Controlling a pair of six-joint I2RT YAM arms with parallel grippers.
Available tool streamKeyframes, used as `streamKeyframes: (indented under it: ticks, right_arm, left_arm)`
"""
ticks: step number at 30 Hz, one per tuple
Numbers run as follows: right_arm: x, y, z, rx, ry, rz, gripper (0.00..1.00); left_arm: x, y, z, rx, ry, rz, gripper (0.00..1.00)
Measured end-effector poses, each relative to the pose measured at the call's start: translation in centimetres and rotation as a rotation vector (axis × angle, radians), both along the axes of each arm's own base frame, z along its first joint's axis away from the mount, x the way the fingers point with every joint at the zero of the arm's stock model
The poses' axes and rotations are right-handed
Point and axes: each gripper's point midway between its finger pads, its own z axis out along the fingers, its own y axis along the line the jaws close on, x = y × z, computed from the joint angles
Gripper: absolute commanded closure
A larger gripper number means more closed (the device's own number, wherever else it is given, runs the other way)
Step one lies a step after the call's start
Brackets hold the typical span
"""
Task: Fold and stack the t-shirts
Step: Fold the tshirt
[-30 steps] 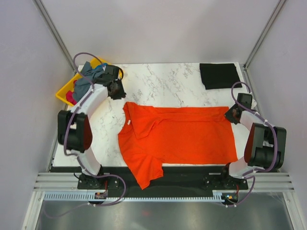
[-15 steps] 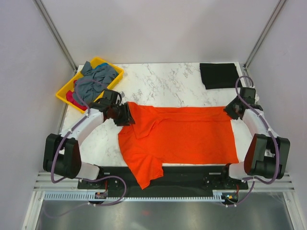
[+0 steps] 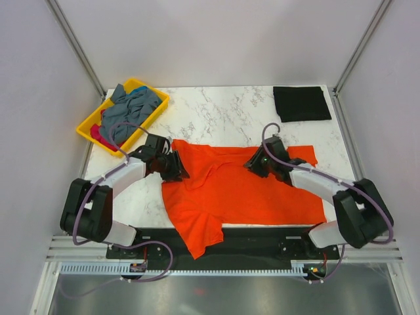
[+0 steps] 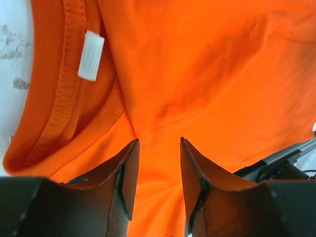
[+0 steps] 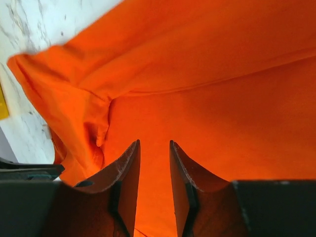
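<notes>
The bright orange cloth t-shirt (image 3: 236, 190) is being left spread flat on the white marble table (image 3: 223, 111), towards 6 o'clock. The left gripper (image 3: 176, 167) is being brought down from the yellow plastic tray (image 3: 88, 129) at 10 o'clock onto the collar. The right gripper (image 3: 258, 161) is being carried from the hem at 3 o'clock inward to mid-shirt. Both pairs of jaws are partly apart, with nothing pinched. New holds for a fold are probably being lined up. The folded black cloth t-shirt (image 3: 300, 103) is waiting at 1 o'clock.
</notes>
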Motion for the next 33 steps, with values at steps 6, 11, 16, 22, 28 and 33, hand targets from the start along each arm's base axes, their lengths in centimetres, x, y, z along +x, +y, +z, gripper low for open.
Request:
streamKeyframes:
  ticks: [6,11,16,22,28,33]
  right_arm:
    - [-0.5,8.1,-2.2,0.025,0.029,0.096,0.64]
    - [-0.3,12.1,-2.6,0.068,0.027,0.109,0.64]
    - [-0.2,14.1,-3.7,0.087,0.05,0.101,0.65]
    - [-0.3,14.8,-4.7,0.102,0.077,0.086,0.66]
    - [-0.1,15.4,-4.7,0.118,0.079,0.078,0.68]
    - [-0.1,16.0,-4.9,0.129,0.082,0.08,0.73]
  left_arm:
    - [0.4,-0.2,-1.8,-0.001,0.034,0.019,0.54]
    - [0.7,-0.3,-2.1,-0.005,0.03,0.025,0.55]
    - [0.9,-0.4,-2.2,-0.007,0.027,0.026,0.58]
    - [0.8,-0.5,-2.4,-0.002,0.031,0.023,0.57]
    - [0.2,-0.5,-2.8,0.018,0.032,0.022,0.55]
    - [-0.4,-0.9,-3.1,0.04,0.032,0.005,0.54]
